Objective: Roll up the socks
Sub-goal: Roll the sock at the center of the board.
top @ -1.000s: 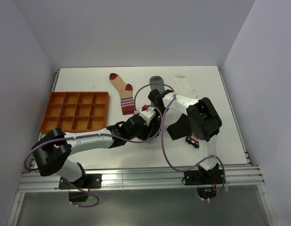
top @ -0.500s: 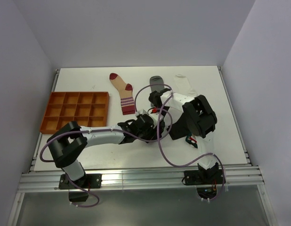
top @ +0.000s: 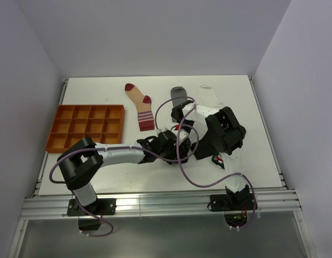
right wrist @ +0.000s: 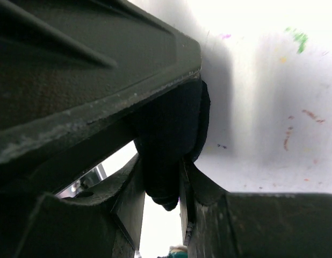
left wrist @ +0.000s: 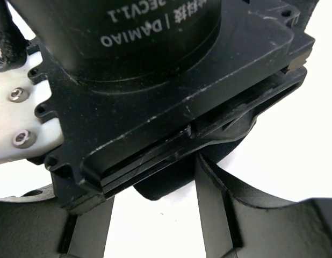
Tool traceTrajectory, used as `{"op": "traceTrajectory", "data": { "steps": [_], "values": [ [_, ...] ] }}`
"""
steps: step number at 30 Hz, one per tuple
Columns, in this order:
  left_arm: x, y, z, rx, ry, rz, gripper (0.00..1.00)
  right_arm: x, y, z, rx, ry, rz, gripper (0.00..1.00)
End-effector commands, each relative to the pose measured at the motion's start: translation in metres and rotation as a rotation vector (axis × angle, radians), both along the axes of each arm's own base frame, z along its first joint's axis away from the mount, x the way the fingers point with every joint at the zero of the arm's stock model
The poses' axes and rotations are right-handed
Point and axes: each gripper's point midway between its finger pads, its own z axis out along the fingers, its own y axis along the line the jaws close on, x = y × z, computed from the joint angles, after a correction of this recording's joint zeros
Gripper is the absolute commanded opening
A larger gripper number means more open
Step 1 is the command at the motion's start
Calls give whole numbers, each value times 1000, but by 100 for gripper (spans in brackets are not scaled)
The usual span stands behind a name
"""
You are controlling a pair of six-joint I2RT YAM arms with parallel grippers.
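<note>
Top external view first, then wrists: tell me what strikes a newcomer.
The left arm and right arm crowd mid-table, the right gripper pinching a black sock. Beyond them lie a beige red-striped sock, a grey sock and a white sock; an orange tray sits left.

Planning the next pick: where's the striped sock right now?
Top view, left of centre: the striped sock lies flat between the orange tray and the grey sock.

arms (top: pixel 123 153): black-white | cables (top: pixel 183 161): purple | marking (left wrist: pixel 136 24): DAMIAO | screws (left wrist: pixel 23 138): silver
</note>
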Motion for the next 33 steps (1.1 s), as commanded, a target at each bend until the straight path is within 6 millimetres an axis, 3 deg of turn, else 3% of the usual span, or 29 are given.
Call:
{"op": "traceTrajectory", "data": {
  "steps": [1,11,17,20,25,33],
  "values": [
    [-37,-36,0,-51,45,-179,61,15,-13,-43,-118,-85,65,16],
    [-50,-47,4,-91,66,-217,61,17,-13,-47,-140,-85,49,16],
    [-48,-48,20,-126,35,-212,62,20,-15,-49,-155,-111,30,15],
    [-38,-46,30,-123,-17,-183,63,22,-15,-50,-167,-129,23,14],
    [-31,-50,56,-175,-84,-185,67,25,-15,-53,-187,-150,15,14],
    [-33,-57,68,-166,-128,-230,68,27,-14,-54,-195,-157,7,14]
  ]
}}
